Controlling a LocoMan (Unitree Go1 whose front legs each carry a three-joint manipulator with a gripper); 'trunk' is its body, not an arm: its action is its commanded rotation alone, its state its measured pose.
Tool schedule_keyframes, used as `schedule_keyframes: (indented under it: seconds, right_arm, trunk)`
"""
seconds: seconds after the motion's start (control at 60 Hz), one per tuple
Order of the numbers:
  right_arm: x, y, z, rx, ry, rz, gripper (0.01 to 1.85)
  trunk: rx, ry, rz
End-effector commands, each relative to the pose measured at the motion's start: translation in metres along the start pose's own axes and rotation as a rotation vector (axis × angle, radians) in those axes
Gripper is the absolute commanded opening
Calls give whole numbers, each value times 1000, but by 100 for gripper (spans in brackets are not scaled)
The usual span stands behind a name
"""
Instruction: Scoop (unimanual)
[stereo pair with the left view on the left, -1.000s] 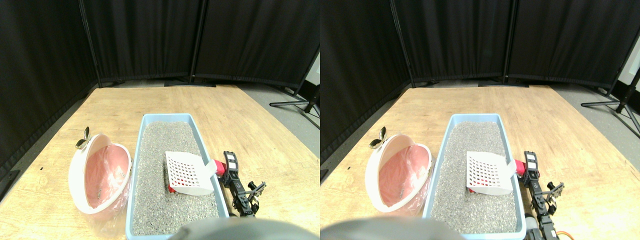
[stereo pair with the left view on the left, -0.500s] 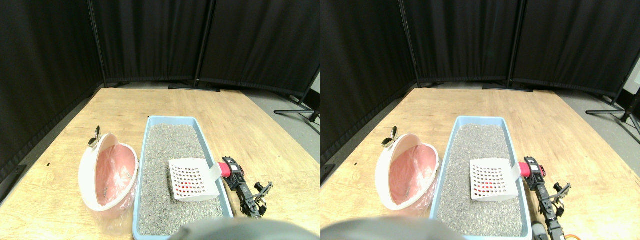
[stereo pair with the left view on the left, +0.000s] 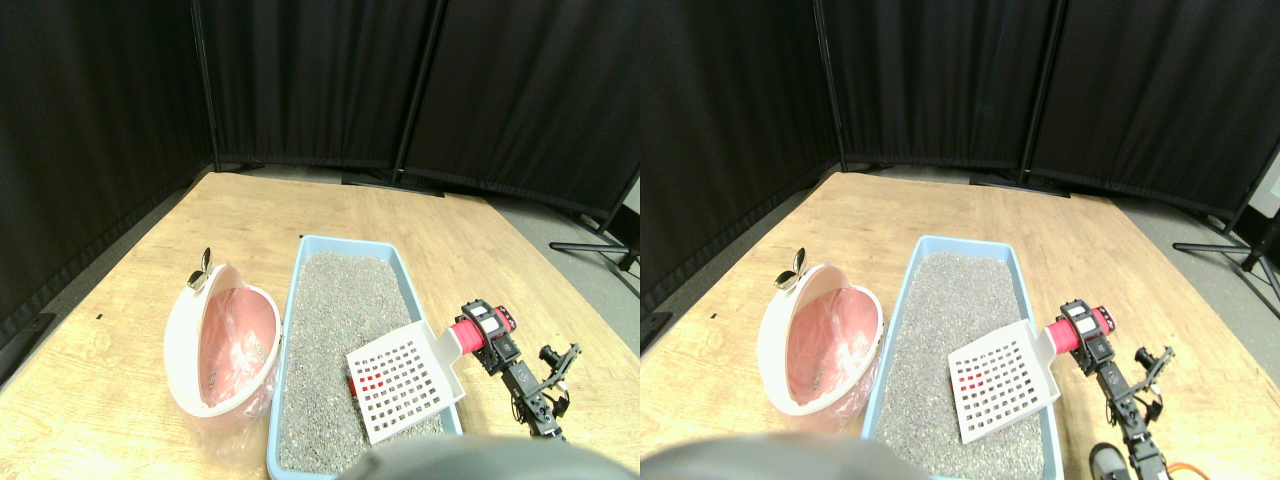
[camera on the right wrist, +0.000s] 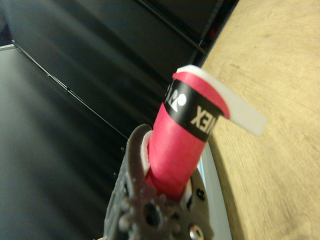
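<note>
A pale wooden platform (stereo pair with the left view on the left: 130, 300) fills the foreground. Behind its far edge stand black curtain panels (stereo pair with the left view on the left: 300, 80) on dark poles (folds faintly visible). Right of the platform lies grey floor (stereo pair with the left view on the left: 575, 265), where a black stand leg (stereo pair with the left view on the left: 590, 245) rests.

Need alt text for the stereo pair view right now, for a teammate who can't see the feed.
The right gripper holds a white slotted scoop by its red handle, tilted over the near end of a blue litter tray filled with grey granules. A white bin with a pink liner sits beside the tray on a wooden platform.
</note>
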Motion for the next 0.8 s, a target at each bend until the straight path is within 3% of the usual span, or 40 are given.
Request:
schedule_keyframes:
  seconds: [0.017,0.183,0.417,0.667,0.8]
  right_arm:
    - [6,-2,15,-37,-103,27,5]
    - [11,-6,19,-68,-98,15,5]
    - [22,-16,18,-151,-119,68,5]
    - [37,-18,38,-220,-89,67,5]
    - [44,-17,45,-265,-100,113,5]
  trunk:
    - [-25,16,25]
    - [-50,20,50]
    - [-74,28,75]
    - [-85,29,80]
    - [-88,30,79]
